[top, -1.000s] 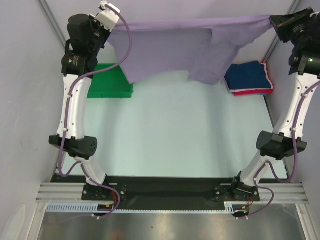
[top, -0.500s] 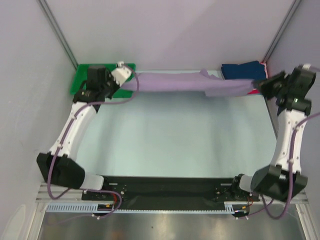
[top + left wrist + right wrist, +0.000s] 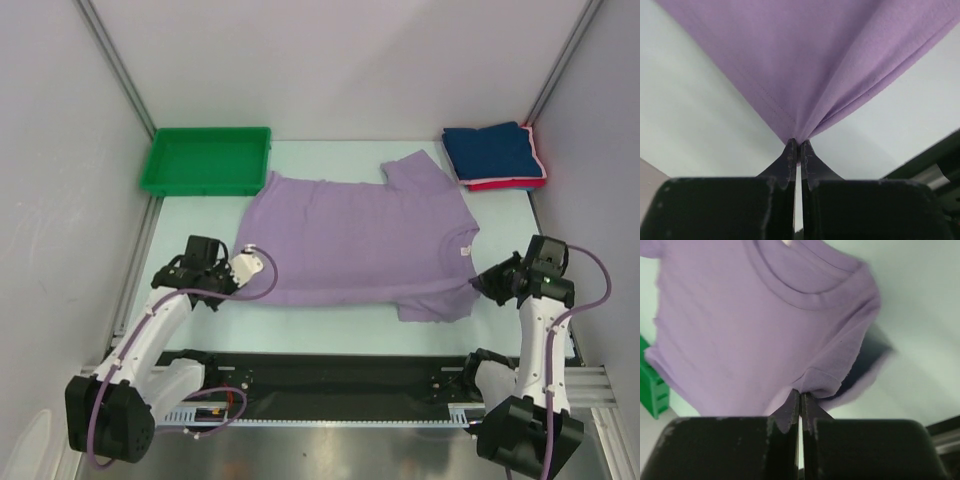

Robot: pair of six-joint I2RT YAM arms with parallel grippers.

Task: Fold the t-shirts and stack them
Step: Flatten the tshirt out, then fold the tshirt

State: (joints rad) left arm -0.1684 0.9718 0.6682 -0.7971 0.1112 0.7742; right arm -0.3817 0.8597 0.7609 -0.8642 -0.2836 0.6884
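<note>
The lavender t-shirt (image 3: 355, 240) lies spread flat in the middle of the table. My left gripper (image 3: 258, 262) is shut on its near left hem corner, pinched between the fingertips in the left wrist view (image 3: 798, 146). My right gripper (image 3: 482, 283) is shut on the near shoulder, seen in the right wrist view (image 3: 800, 394). The lavender cloth (image 3: 830, 55) fans away from the left jaws, and the collar (image 3: 805, 287) shows above the right jaws. The folded navy t-shirt (image 3: 494, 150) lies on the pink-red t-shirt (image 3: 505, 184) at the back right.
A green plastic tray (image 3: 207, 160) stands at the back left. Grey walls close in both sides. The black base rail (image 3: 330, 375) runs along the near edge.
Both arms have swung down and toward the near edge, pulling the lavender shirt from hanging in the air at the back to lying flat on the table.
</note>
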